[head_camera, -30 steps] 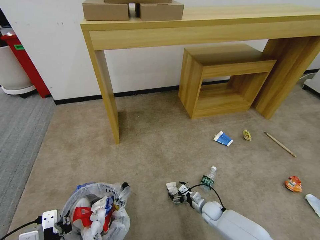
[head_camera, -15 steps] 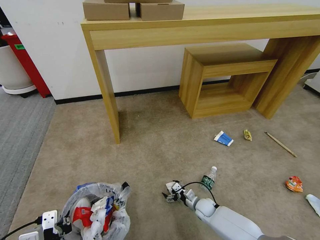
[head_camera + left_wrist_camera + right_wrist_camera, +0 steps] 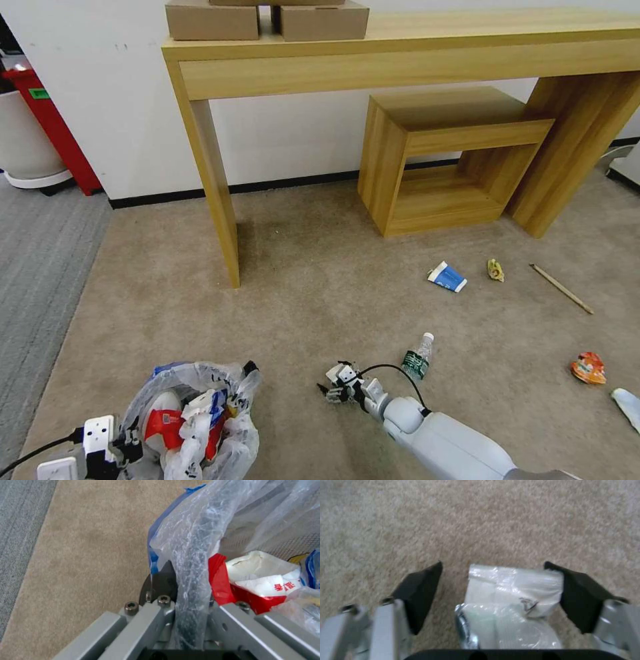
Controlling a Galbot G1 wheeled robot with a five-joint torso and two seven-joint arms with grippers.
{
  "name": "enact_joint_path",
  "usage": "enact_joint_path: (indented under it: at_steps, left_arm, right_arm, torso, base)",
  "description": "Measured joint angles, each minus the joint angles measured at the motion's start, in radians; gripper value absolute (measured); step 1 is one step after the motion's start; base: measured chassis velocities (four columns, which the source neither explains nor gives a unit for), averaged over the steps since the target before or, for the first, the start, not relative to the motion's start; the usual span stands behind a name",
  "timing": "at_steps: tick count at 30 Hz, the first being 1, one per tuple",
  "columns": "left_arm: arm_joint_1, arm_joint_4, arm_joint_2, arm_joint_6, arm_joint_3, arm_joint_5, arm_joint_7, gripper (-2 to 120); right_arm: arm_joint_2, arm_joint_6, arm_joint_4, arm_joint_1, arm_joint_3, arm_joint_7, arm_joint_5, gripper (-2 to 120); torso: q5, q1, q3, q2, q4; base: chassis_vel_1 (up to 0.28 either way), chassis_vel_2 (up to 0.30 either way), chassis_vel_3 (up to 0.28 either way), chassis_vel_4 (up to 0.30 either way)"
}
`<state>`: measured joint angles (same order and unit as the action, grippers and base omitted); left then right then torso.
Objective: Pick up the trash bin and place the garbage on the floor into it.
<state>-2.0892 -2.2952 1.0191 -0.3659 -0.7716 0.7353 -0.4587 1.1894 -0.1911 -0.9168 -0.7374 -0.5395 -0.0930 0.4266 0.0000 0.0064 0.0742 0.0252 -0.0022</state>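
The trash bin (image 3: 197, 423), lined with a crinkly bag and holding red and white wrappers, hangs at the lower left. My left gripper (image 3: 130, 445) is shut on its bag-covered rim (image 3: 191, 580). To the bin's right, my right gripper (image 3: 335, 387) is closing on a white plastic packet (image 3: 513, 590) just above the floor (image 3: 320, 293); the packet rests against one finger (image 3: 576, 595). More garbage lies on the carpet: a green-label bottle (image 3: 418, 357), a blue-white carton (image 3: 447, 277), a yellow scrap (image 3: 495, 270), a wooden stick (image 3: 561, 289), an orange wrapper (image 3: 588, 368) and a white slipper (image 3: 627, 403).
A long wooden console table stands against the wall, with its left leg (image 3: 217, 193) on the carpet. A wooden cube shelf (image 3: 440, 160) stands under it. Cardboard boxes (image 3: 213, 20) sit on top. A red bin (image 3: 50, 127) and grey carpet (image 3: 40, 267) lie far left.
My right gripper has moved left toward the bin, closing on the white packet. The bin and left gripper have barely shifted.
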Motion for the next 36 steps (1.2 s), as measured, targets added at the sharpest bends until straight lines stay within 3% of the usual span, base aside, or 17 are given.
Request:
enact_joint_path:
  at_steps: [4,8,11,21,27,29,36]
  left_arm:
    - [0.002,0.001,-0.005,0.002,0.000,0.002,-0.002,0]
    - [0.003,0.003,-0.006,0.005,0.000,0.002,-0.003,0]
    - [0.006,0.005,-0.005,0.007,0.005,0.000,-0.004,0]
    - [0.017,0.016,-0.008,0.009,0.009,-0.004,-0.003,0]
    - [0.019,0.020,-0.016,0.009,0.007,0.003,-0.004,0]
    - [0.020,0.021,-0.019,0.009,0.006,0.007,-0.005,0]
    - [0.021,0.020,-0.024,0.009,0.003,0.015,-0.012,0]
  right_arm:
    - [0.002,-0.009,0.002,0.013,0.001,-0.003,0.011,59]
    - [0.003,-0.010,0.002,0.019,0.002,-0.004,0.016,48]
    - [0.000,-0.012,-0.003,0.026,0.005,-0.004,0.021,34]
    - [-0.005,-0.018,-0.010,0.033,0.001,0.020,0.009,0]
    - [-0.011,-0.021,-0.001,0.028,0.007,0.022,0.006,13]
    - [-0.013,-0.021,0.000,0.025,0.012,0.019,0.006,24]
    - [-0.021,-0.011,-0.008,0.015,0.022,0.018,0.004,47]
  torso:
    - [0.0000,0.000,0.000,0.000,0.0000]
    - [0.0001,0.000,0.000,0.000,0.0001]
    - [0.0000,0.000,0.000,0.000,0.0000]
    - [0.0000,0.000,0.000,0.000,0.0001]
    - [0.0000,0.000,0.000,0.000,-0.0001]
    - [0.0001,0.000,0.000,0.000,0.0001]
    - [0.0001,0.000,0.000,0.000,0.0001]
  base:
    - [0.000,0.000,0.000,0.000]
    - [0.000,0.000,0.000,0.000]
    - [0.000,0.000,0.000,0.000]
    - [0.000,0.000,0.000,0.000]
    - [0.000,0.000,0.000,0.000]
    - [0.000,0.000,0.000,0.000]
    - [0.000,0.000,0.000,0.000]
